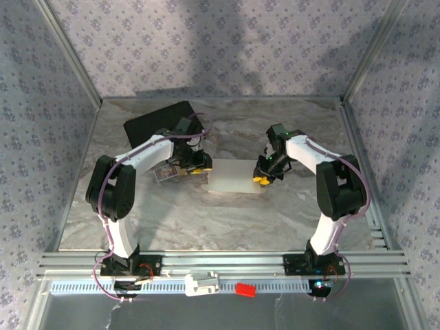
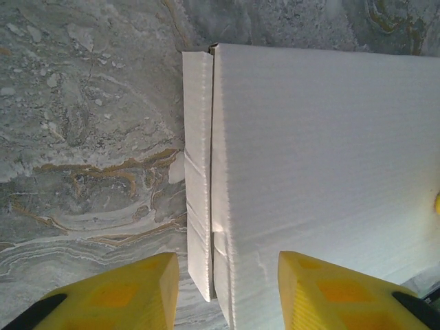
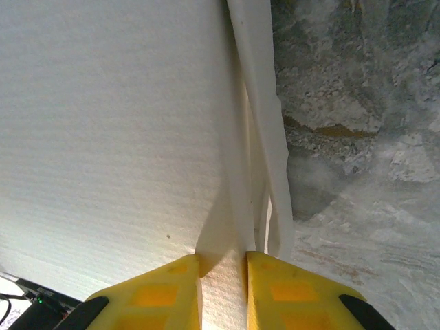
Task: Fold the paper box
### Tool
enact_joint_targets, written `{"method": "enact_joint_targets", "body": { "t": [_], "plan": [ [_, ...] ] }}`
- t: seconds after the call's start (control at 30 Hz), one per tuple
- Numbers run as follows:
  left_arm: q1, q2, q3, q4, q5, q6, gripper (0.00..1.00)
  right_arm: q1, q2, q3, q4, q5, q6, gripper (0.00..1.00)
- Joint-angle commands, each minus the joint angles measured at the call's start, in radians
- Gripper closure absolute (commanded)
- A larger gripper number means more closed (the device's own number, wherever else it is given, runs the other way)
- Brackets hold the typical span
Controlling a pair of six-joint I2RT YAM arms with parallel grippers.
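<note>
1. A white, flat paper box of thin cardboard [image 1: 237, 177] lay in the middle of the grey marbled worktop [image 1: 206, 220], between the two arms.
2. The left pincer [image 1: 197, 170] was at the box's left end. Seen from its own wrist, its yellow fingers [image 2: 117, 295] stood apart, open, over that end. A narrow side flap [image 2: 198, 172] lay there, just beside the box's top.
3. The right pincer [image 1: 262, 180] was at the box's right end. Its yellow fingers [image 3: 155, 292] were close together, with the folded edge of the box in the small gap. I could not tell if they squeezed it.
4. A black flat rectangular case [image 1: 155, 122] lay at the far left of the worktop, behind the left arm.
5. A small printed card [image 1: 167, 174] lay near the left pincer, apart from the box.
</note>
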Motion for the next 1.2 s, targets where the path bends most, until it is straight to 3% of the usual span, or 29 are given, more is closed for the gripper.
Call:
{"method": "enact_joint_targets", "body": {
  "t": [0.0, 0.2, 0.43, 0.7, 0.8, 0.97, 1.17],
  "plan": [
    [-0.007, 0.027, 0.007, -0.003, 0.024, -0.012, 0.57, 0.01, 0.024, 0.015, -0.039, 0.039, -0.017, 0.79],
    [-0.048, 0.09, -0.005, 0.023, 0.023, -0.001, 0.56, 0.012, 0.031, 0.027, -0.049, 0.048, -0.023, 0.79],
    [-0.063, 0.101, -0.057, 0.052, -0.053, 0.02, 0.59, 0.01, 0.029, 0.029, -0.055, 0.047, -0.032, 0.78],
    [-0.066, 0.085, -0.12, 0.145, -0.042, 0.022, 0.68, -0.05, -0.069, 0.015, -0.033, -0.013, -0.115, 0.5],
    [-0.062, 0.071, -0.145, 0.176, -0.033, 0.018, 0.69, -0.097, -0.098, -0.032, 0.034, -0.069, -0.166, 0.44],
    [-0.047, 0.07, -0.176, 0.213, -0.002, 0.009, 0.7, -0.15, -0.067, -0.147, 0.181, -0.265, -0.205, 0.42],
    [-0.038, 0.082, -0.178, 0.224, 0.007, 0.005, 0.7, -0.147, 0.014, -0.19, 0.207, -0.26, -0.218, 0.44]
  ]
}}
